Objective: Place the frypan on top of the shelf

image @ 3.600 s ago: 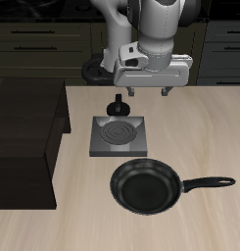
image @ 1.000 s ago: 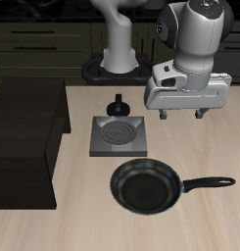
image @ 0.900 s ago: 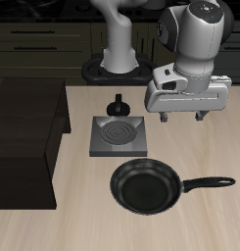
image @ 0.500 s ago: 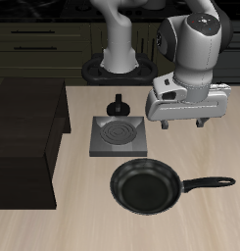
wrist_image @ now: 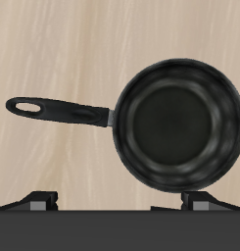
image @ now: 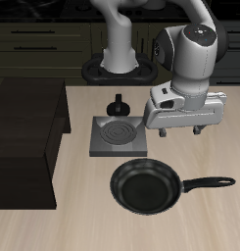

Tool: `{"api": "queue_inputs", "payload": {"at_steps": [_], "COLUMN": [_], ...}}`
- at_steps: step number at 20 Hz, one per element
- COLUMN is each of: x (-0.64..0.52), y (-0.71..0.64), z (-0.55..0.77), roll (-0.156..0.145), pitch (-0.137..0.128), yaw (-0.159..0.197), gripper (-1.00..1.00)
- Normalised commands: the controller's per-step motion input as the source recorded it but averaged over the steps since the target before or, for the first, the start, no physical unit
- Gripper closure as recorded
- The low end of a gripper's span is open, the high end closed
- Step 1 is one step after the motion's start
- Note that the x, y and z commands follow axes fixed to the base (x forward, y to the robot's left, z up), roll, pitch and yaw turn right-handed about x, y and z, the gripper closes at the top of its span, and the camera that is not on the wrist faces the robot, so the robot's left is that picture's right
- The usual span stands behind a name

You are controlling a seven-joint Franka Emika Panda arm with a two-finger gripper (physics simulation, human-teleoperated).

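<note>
Pale wood-grain surface (image: 205, 221), evenly lit, streaked lengthwise. Behind it, dark cabinets (image: 38, 44) with drawer fronts and slim bar handles, running along the whole back.

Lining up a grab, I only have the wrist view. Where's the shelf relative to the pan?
Observer: The shelf stands at the table's edge, across the stove plate from the claw.
Operator: Claw touching the frypan?
Observer: No. It hangs open above the table, farther back than the frypan.
Operator: Anything else near?
Observer: A small black knob sits behind the stove plate.
</note>
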Motion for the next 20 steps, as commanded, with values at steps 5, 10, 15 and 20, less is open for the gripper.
{"api": "queue_inputs", "payload": {"at_steps": [5, 10, 15, 20], "x": [0.05, 0.03, 0.0, 0.03], "y": [-0.05, 0.03, 0.06, -0.05], "z": [-0.29, -0.4, -0.3, -0.35], "roll": [-0.011, 0.007, 0.005, -0.004], "pitch": [0.01, 0.026, -0.003, 0.033], "yaw": [-0.009, 0.033, 0.057, 0.005], "gripper": [-1.0, -1.0, -1.0, -1.0]}}
